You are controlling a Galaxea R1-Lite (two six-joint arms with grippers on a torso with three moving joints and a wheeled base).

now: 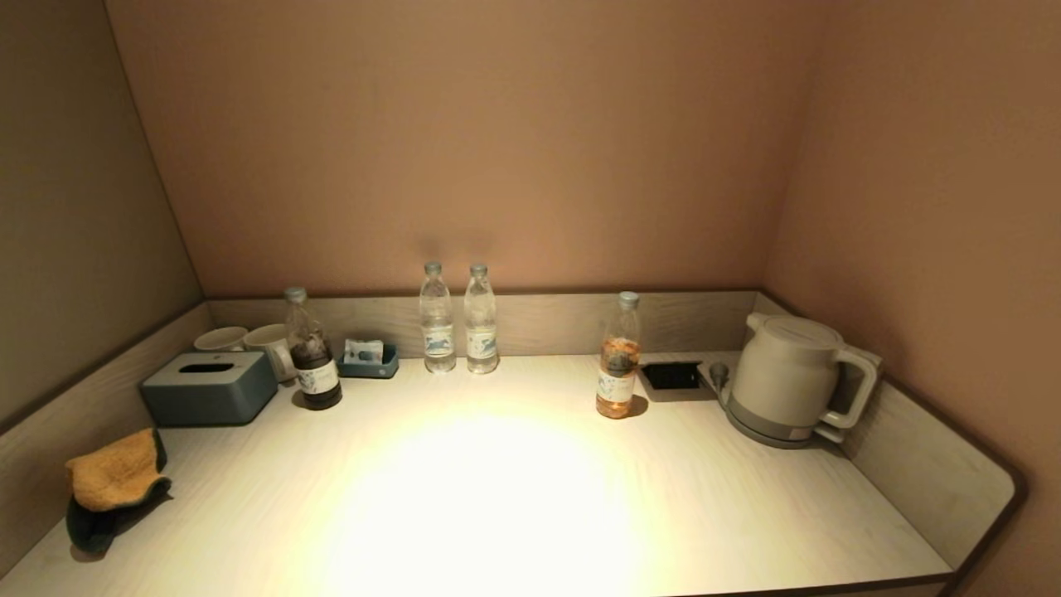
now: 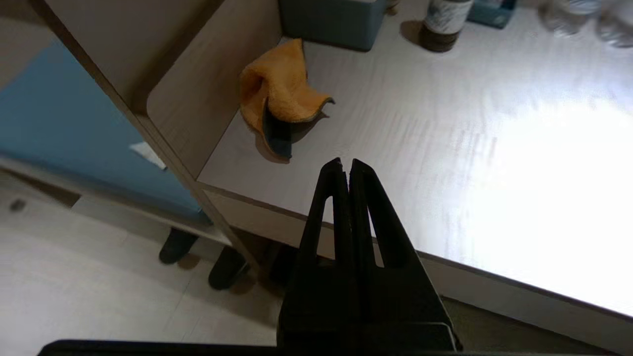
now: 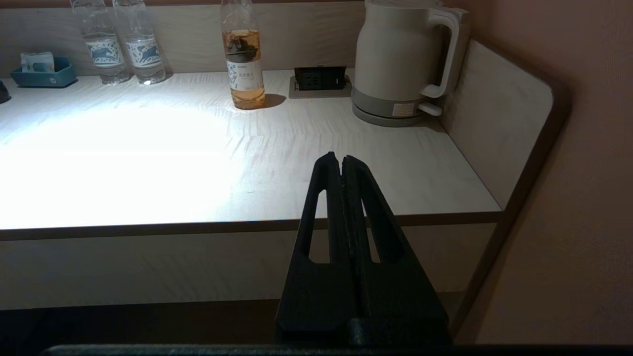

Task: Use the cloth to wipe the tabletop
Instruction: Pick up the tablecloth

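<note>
An orange cloth with a dark green underside lies crumpled at the front left of the pale wooden tabletop, against the left side panel. It also shows in the left wrist view. My left gripper is shut and empty, held off the table's front edge, apart from the cloth. My right gripper is shut and empty, in front of the table's right front edge. Neither gripper shows in the head view.
Along the back stand a grey tissue box, two cups, a dark-liquid bottle, a small blue tray, two water bottles, an amber-liquid bottle, a socket panel and a white kettle. Raised panels edge three sides.
</note>
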